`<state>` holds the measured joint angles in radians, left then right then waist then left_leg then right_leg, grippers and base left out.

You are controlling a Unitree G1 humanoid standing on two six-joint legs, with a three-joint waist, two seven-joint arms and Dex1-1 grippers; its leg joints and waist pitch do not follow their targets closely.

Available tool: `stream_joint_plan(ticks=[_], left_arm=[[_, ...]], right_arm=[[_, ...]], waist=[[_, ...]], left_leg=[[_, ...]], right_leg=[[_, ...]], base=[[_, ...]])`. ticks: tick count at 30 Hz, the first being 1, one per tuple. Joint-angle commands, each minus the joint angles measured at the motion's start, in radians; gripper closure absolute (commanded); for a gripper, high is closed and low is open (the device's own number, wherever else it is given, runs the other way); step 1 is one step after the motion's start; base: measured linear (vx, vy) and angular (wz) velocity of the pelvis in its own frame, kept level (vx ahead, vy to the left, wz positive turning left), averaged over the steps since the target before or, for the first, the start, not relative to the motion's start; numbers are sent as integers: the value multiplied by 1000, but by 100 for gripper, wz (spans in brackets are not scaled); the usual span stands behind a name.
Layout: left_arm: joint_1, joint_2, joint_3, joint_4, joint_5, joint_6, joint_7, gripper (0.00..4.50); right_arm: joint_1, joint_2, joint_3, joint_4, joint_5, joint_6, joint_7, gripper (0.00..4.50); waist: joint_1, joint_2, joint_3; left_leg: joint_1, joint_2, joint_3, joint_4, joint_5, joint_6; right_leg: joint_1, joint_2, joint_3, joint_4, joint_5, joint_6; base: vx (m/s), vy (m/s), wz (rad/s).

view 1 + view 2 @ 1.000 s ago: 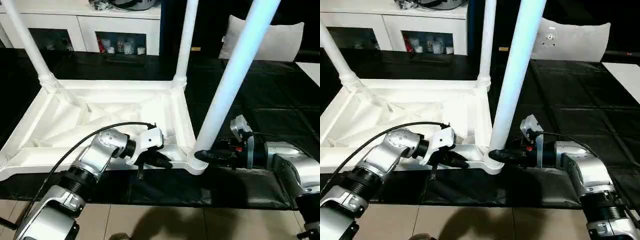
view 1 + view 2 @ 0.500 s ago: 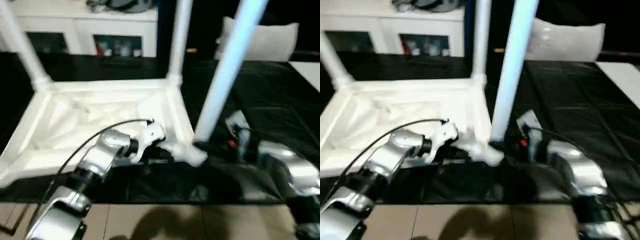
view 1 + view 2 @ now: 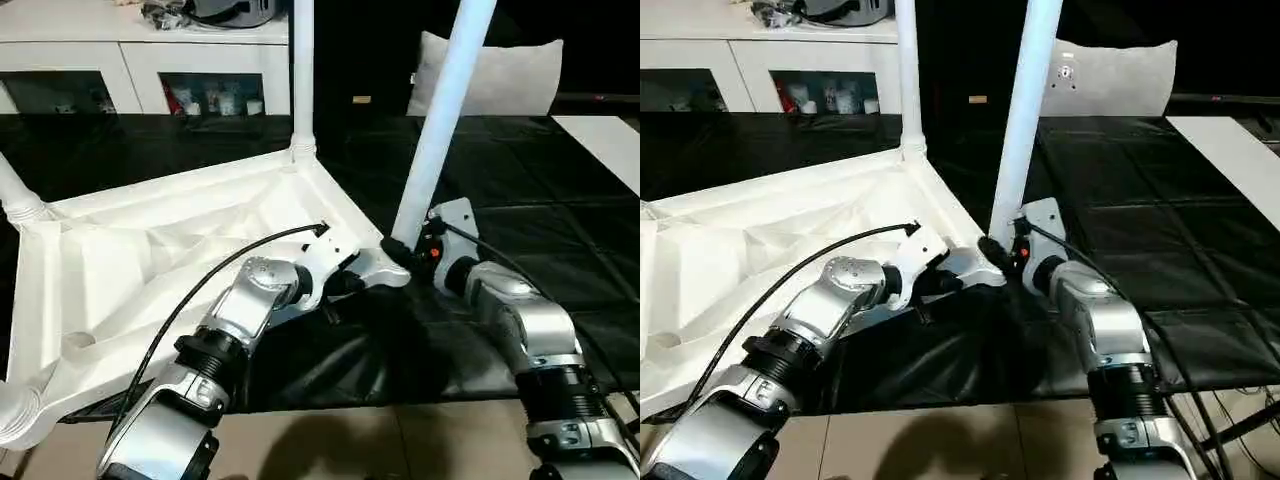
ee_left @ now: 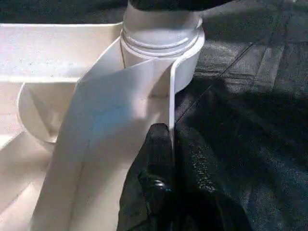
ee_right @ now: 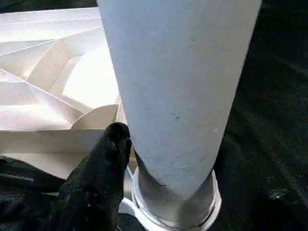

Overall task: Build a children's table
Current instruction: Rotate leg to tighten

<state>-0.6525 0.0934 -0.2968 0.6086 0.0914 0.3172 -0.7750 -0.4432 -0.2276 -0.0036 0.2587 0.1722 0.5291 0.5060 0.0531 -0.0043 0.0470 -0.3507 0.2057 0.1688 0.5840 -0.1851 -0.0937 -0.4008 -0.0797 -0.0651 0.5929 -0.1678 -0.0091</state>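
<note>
Tabletop rim pinched by left pincer, black cloth beyond

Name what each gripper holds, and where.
Left gripper: fingers pinched on the table top's thin side rim beside the corner socket. Right gripper: fingers around the leg just above that socket.

I can read no text, label, brand, number or sign on anything in front of me here.

Both eye views look forward and down over the desk's near edge; each wrist view sits close against the same corner socket.
</note>
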Motion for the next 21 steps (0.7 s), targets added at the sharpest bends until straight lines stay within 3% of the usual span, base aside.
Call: stream_joint_plan(ticks=[1,2,3,8,11,16,21], left_arm=[[8,1,-11,1,-14,-51,-16,450],[9,7,-12,1,-15,-57,-20,450],[9,7,-12,1,-15,-57,-20,450],[27,68,-34,-18,-15,-122,-127,450],[37,107,-52,-32,-14,-147,-194,450],[56,187,-87,-63,-30,-201,-341,450],[62,222,-104,-80,-46,-230,-436,450]], right_arm=[[17,1,36,-2,33,16,53,143],[18,-8,39,-1,33,7,68,139],[18,-8,39,-1,33,7,68,111],[30,-113,34,0,43,-25,212,67],[42,-181,31,-10,56,-44,306,52],[75,-310,14,-51,109,-52,483,36],[85,-345,-2,-53,134,-104,565,36]], waist=[[7,-13,-57],[7,-9,-57],[7,-11,-57],[13,-14,-61],[17,-14,-66],[29,-16,-63],[41,-18,-62]], left_leg=[[-6,8,0,-71,-230,46],[-7,8,0,-71,-229,47],[-7,8,0,-70,-229,46],[-10,8,1,-68,-196,60],[-11,12,5,-63,-135,74],[-8,15,8,-62,-135,90],[-3,20,8,-64,-154,83]], right_leg=[[45,-51,32,-93,-416,-105],[46,-52,32,-92,-415,-107],[45,-51,32,-94,-416,-107],[51,-53,34,-88,-381,-113],[54,-49,35,-71,-230,-173],[55,-52,36,-68,-229,-191],[51,-55,36,-70,-269,-184]], base=[[0,0,0],[0,0,0],[0,0,0],[0,0,0],[0,0,0],[0,0,0],[0,0,0]])
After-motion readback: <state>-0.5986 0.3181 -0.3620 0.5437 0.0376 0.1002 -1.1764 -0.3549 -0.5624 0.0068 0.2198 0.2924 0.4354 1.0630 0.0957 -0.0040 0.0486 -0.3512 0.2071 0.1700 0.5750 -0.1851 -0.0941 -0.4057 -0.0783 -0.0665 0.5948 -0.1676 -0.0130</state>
